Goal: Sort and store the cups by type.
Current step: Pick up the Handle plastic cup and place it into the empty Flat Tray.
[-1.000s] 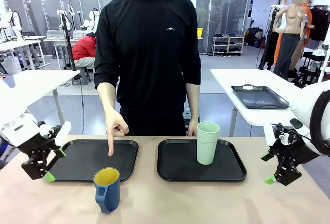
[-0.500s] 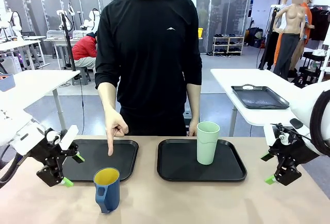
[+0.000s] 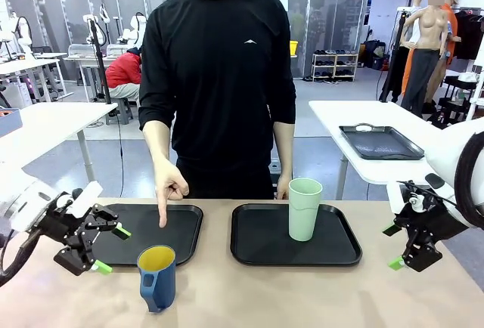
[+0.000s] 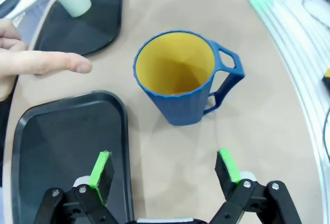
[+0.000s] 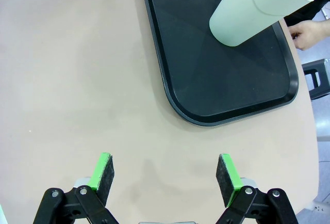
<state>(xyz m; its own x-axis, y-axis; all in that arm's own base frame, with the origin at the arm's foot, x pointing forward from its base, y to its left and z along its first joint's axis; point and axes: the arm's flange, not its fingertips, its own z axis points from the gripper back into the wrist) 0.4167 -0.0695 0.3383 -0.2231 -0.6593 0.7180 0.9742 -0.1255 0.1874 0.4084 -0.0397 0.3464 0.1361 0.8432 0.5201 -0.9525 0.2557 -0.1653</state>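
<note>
Left tool [image 3: 112,250] wide open, empty, facing the dark-blue cup [image 3: 157,279] upright on the table [image 3: 302,298] just beside the left tray [image 3: 140,226] — approach step — next move probably needs its jaws around the cup wall, clear of the handle.

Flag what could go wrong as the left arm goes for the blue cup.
The open left jaws could clip the handle of the blue cup and tip it. The person's hand points at the left tray beside the cup; carrying it there may hit that hand.
</note>
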